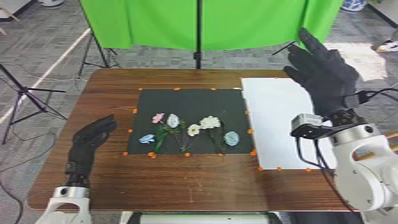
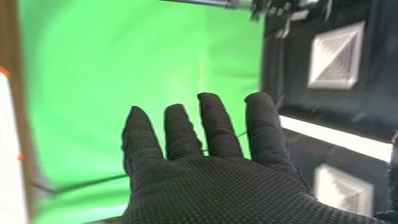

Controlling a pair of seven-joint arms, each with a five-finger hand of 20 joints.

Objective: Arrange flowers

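Brown wooden surface (image 1: 178,190) with a black mat (image 1: 191,102) and a white sheet (image 1: 277,115)
The mat lies near the centre of the head view, the sheet along its right side, towards the right of the frame. Small orange pieces (image 1: 153,155) dot the mat's edges and the sheet's lower edge. Pink, white and pale blue flowers (image 1: 210,123) lie across the mat's lower half, some with green stems; bare wood grain runs below, in the lower middle.

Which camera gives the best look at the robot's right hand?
The right wrist view: it shows the right hand close up, fingers straight, even the glove's dotted texture. The head view shows it smaller, raised near the white sheet, but adds the arm.
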